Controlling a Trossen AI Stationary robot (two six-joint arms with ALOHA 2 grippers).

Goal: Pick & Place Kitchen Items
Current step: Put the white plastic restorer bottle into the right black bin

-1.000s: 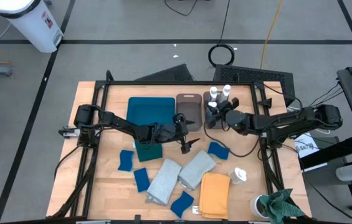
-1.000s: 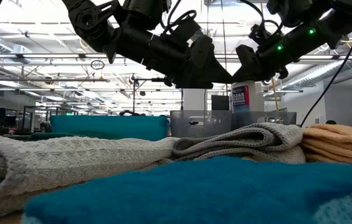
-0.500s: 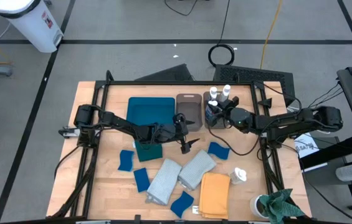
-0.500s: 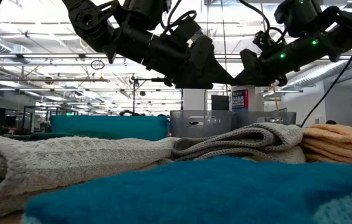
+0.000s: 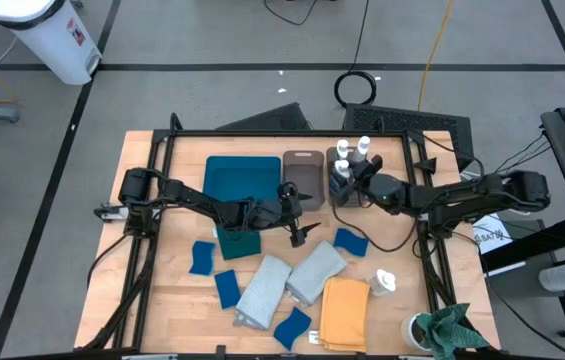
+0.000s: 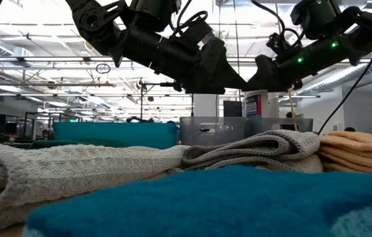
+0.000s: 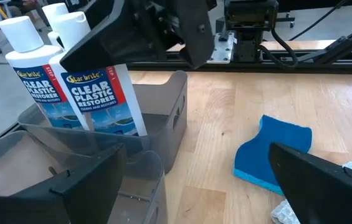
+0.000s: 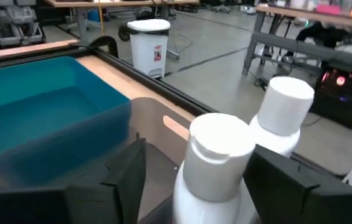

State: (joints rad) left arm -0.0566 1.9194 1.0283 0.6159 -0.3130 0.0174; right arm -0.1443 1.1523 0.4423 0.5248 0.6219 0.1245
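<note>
Fingers of the right gripper (image 8: 194, 180) stand apart either side of a white bottle (image 8: 216, 165), not pinching it; the bottle stands upright in the right-hand grey bin (image 5: 345, 192) beside other bottles (image 5: 364, 147). Left gripper (image 5: 297, 228) hangs open, empty, above the table (image 5: 177, 290).

A: Where are the bottles (image 5: 352, 152)?
B: In the right bin (image 5: 345, 189), with the other bin (image 5: 303, 178) beside it and the tray (image 5: 241, 178) left of that.
A: And the cloths (image 5: 302, 280)?
B: Nearer the table's (image 5: 162, 290) front, sponges (image 5: 227, 287) around them.
</note>
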